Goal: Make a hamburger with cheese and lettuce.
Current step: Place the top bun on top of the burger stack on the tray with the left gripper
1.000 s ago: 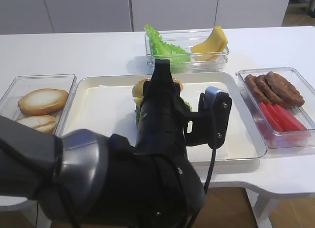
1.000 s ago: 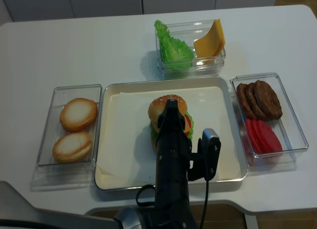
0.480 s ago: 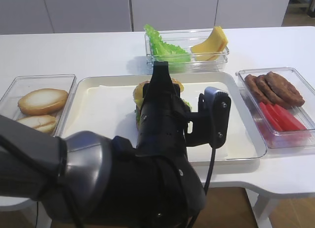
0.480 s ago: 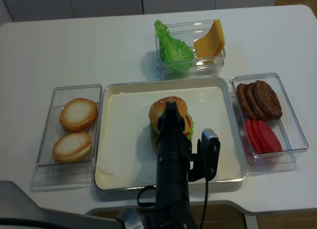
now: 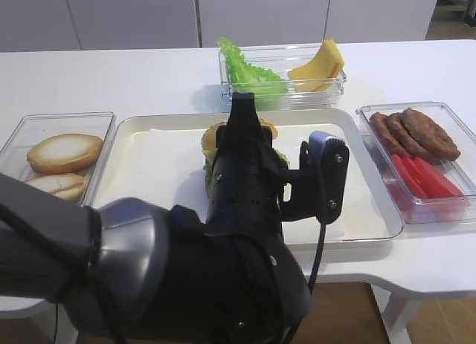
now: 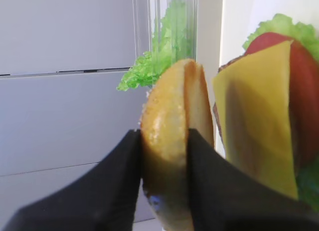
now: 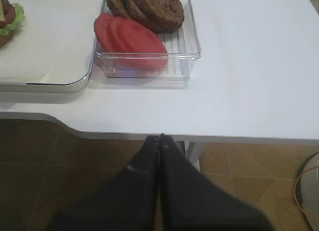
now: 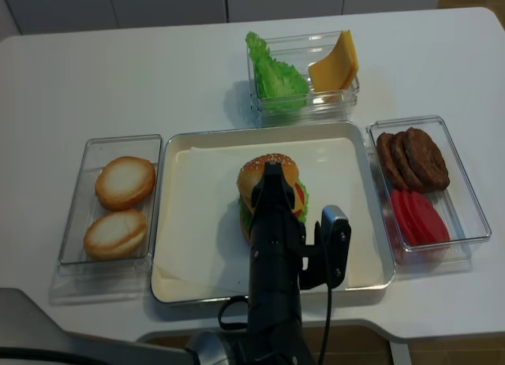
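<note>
The left gripper (image 6: pixel 164 178) is squeezing the top bun (image 6: pixel 175 141), the one with seeds, between its two black fingers (image 6: pixel 119 181). It holds the bun right on top of the hamburger (image 8: pixel 272 193), which sits near the middle of the big tray (image 8: pixel 197 231). Compared with a second ago, the arm has come down a tiny bit, and the bun with it. Not much else has moved. So I think the burger is almost done, and the bun is only being nudged into place before the arm lets go.

In the left wrist view the square yellow cheese (image 6: pixel 256 116) lies just under the bun. Red tomato (image 6: pixel 301 86) is under that, and the frilly green lettuce (image 6: pixel 281 29) sticks out at the edge.

The right gripper (image 7: pixel 159 141) is closed tight with nothing in it. It hangs off the near right edge of the table (image 7: pixel 249 66), near the box of tomato slices (image 7: pixel 130 39) and patties (image 7: pixel 147 6).

I cannot see any words, labels or brand names anywhere
</note>
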Robot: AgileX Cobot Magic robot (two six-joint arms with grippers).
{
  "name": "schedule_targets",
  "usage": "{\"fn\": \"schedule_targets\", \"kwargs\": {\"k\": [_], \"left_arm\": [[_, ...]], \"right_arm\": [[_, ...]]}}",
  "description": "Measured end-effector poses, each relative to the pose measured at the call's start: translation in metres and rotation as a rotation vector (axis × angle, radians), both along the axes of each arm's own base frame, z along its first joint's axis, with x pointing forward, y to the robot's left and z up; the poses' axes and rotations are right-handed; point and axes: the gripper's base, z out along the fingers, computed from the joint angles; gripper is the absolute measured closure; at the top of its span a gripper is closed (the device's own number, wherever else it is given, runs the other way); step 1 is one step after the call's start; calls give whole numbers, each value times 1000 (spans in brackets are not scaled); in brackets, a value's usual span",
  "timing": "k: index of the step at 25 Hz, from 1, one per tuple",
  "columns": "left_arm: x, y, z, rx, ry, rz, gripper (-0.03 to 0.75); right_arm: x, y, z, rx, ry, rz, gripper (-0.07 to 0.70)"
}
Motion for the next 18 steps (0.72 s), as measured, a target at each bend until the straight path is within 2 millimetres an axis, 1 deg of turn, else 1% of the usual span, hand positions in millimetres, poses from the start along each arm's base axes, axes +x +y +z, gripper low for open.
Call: {"fn": "schedule_targets", "kwargs": {"k": [12,18], "left_arm": [[0,0,0,0,0,0,513],[0,0,0,0,0,0,491]], "right_arm": [[0,0,0,0,0,0,701],[0,0,0,0,0,0,701]]}}
